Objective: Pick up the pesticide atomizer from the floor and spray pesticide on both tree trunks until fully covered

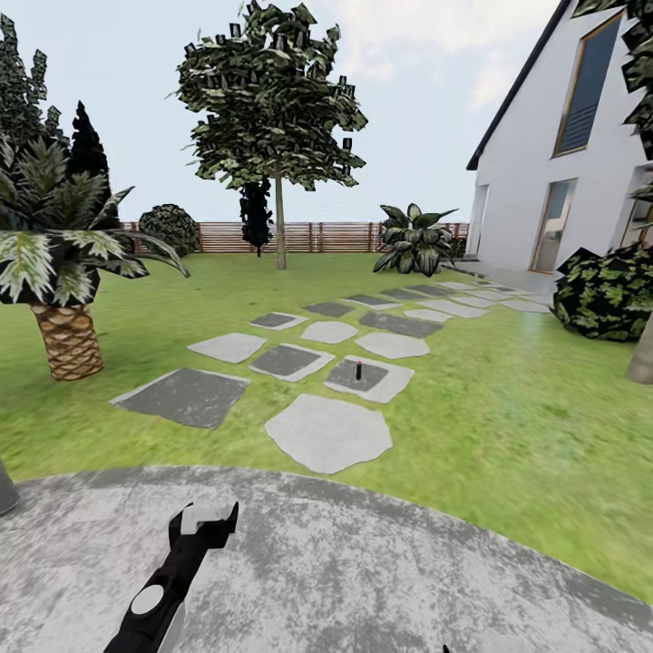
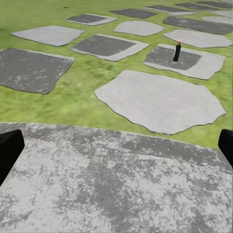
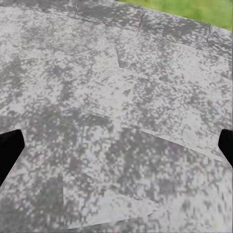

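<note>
The pesticide atomizer (image 1: 358,370), a slim black stick with a red tip, stands upright on a grey stepping stone (image 1: 370,379) out in the lawn; it also appears in the left wrist view (image 2: 177,51). My left gripper (image 1: 210,519) hangs open over the speckled patio, well short of it, its fingers (image 2: 9,150) spread wide. The right gripper (image 3: 116,145) is open above the same paving. One tall tree (image 1: 279,227) rises by the far fence. A second tree trunk (image 1: 642,354) shows at the right edge.
Several stepping stones (image 1: 328,433) cross the grass (image 1: 508,408) toward the white house (image 1: 562,181). A short palm (image 1: 68,336) stands at the left, a dark bush (image 1: 606,292) at the right. The grey patio (image 1: 363,562) lies underfoot. A grey post (image 1: 4,490) pokes in at the left edge.
</note>
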{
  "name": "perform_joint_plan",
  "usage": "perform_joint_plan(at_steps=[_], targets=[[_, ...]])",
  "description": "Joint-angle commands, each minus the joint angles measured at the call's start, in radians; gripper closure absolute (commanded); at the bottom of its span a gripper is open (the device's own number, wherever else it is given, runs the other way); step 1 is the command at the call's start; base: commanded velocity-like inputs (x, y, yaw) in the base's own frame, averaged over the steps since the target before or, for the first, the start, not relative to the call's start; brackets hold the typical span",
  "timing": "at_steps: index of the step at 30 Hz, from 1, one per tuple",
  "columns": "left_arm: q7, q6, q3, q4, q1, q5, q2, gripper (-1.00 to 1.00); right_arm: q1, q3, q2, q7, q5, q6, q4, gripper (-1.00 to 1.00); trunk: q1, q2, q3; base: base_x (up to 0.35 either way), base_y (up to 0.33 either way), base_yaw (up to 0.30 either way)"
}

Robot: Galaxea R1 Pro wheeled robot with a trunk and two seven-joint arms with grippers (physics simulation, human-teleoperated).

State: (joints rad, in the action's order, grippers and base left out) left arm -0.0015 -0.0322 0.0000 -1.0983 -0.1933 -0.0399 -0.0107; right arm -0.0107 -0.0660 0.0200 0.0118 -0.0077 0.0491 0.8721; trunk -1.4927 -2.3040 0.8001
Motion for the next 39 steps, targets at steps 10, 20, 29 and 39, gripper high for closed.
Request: perform_joint_plan(at_steps=[10,20,29,39], targets=[[0.000,0.000,0.000,0.000,0.000,0.000,0.000,-1.00,0.000,0.000,0.000,0.000,0.000,0.000,0.000,-1.00,0.000,0.000,0.000,0.335,0.000,-0.134],[0.000,0.000,0.000,-0.001,0.000,0.000,0.000,-1.00,0.000,0.000,0.000,0.000,0.000,0.000,0.001,-1.00,0.000,0.000,0.000,0.335,0.000,-0.189],[0.000,0.000,0.000,-0.001,0.000,0.000,0.000,-1.00,0.000,0.000,0.000,0.000,0.001,0.000,0.001,-1.00,0.000,0.000,0.000,0.335,0.000,-0.005],[0.000,0.000,0.000,-0.001,0.000,0.000,0.000,-1.00,0.000,0.000,0.000,0.000,0.000,0.000,0.001,-1.00,0.000,0.000,-0.006,0.335,0.000,0.000]])
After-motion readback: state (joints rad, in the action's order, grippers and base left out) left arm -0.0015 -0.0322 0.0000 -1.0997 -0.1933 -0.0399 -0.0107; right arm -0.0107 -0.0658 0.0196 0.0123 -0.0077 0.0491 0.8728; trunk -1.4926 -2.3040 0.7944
